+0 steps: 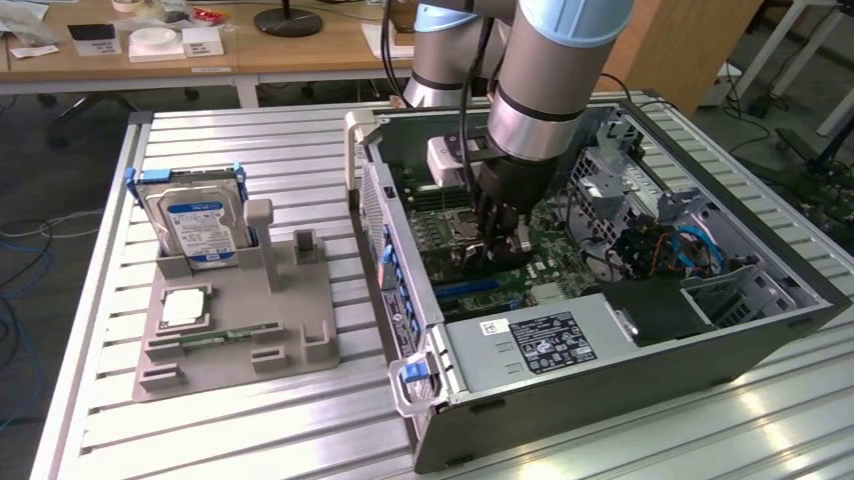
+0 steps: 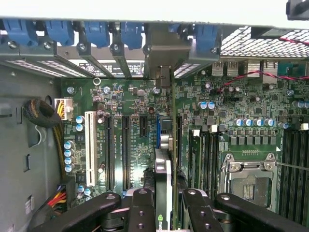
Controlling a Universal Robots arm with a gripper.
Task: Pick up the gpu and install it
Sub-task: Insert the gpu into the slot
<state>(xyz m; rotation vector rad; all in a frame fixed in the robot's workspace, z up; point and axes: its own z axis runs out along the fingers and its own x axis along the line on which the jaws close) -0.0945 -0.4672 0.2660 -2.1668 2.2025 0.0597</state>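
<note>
Slatted metal table (image 1: 267, 140): carries all the work. Open computer case (image 1: 747, 330), on the exterior view's right: lies on its side, motherboard (image 2: 130, 104) exposed; my arm (image 1: 547, 80) reaches down into it. Grey parts tray (image 1: 287, 335), on the exterior view's left, just beside the case: holds an upright blue-labelled hard drive (image 1: 200, 228) at its far end, a square processor (image 1: 180, 308) nearer, and a narrow memory stick (image 1: 214, 338) nearest. My pincer (image 2: 164, 200): narrowed onto the gpu (image 2: 166, 145), one finger (image 2: 141, 208) on each face of the card. The gpu: edge-on above a blue expansion slot (image 2: 158, 130), its metal bracket (image 2: 164, 72) at the case's rear slot openings; whether its edge is already seated in the slot, I cannot tell. CPU socket (image 2: 248, 176): beside the slots, beyond the memory slots (image 2: 205, 152).
</note>
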